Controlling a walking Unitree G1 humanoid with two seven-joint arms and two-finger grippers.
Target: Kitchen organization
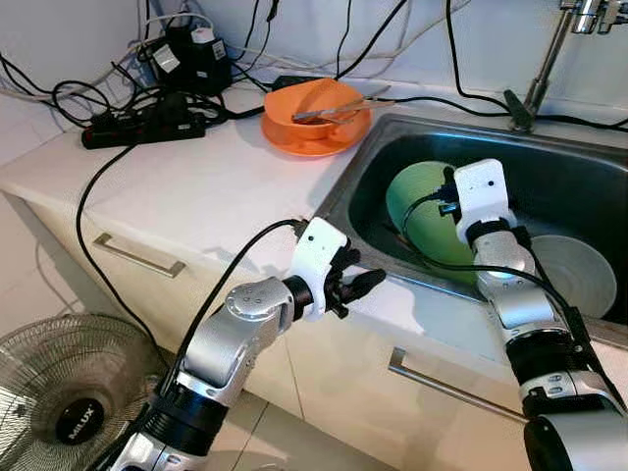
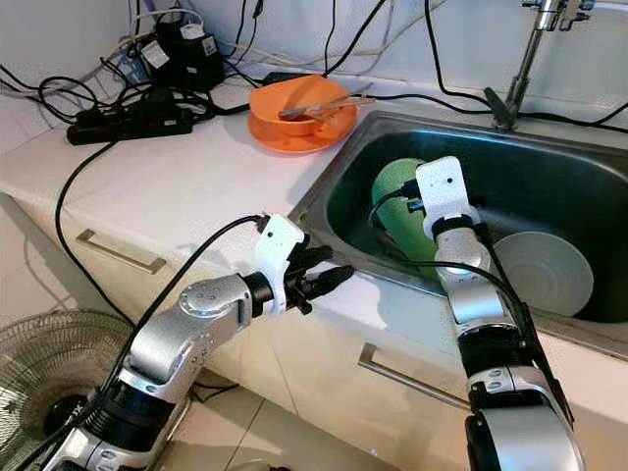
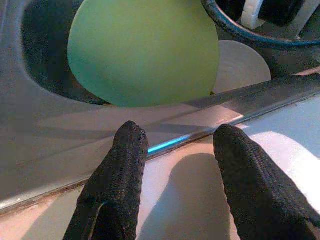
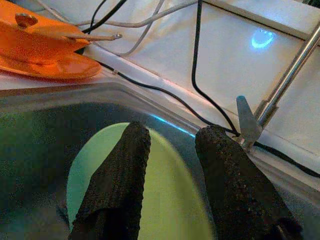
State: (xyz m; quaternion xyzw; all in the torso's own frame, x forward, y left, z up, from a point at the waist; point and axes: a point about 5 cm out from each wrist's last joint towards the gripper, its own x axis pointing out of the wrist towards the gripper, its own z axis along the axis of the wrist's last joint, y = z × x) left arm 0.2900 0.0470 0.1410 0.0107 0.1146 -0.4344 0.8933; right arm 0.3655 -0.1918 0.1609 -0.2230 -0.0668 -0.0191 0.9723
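A green plate (image 1: pixel 417 211) leans tilted inside the steel sink (image 1: pixel 345 172), with a white plate (image 1: pixel 574 270) leaning beside it. My right gripper (image 4: pixel 175 135) hangs open just over the green plate (image 4: pixel 100 170), holding nothing. My left gripper (image 1: pixel 361 283) hovers open over the counter's front strip at the sink's near-left rim, pointing toward the green plate (image 3: pixel 145 50). An orange bowl (image 1: pixel 314 103) with utensils in it sits on an orange plate on the counter, behind the sink's left corner.
A black power strip (image 1: pixel 147 123) with adapters and tangled cables fills the counter's back left. The faucet (image 1: pixel 549 59) rises behind the sink. Drawer handles (image 1: pixel 137 257) run along the cabinet front. A floor fan (image 1: pixel 69 392) stands at the lower left.
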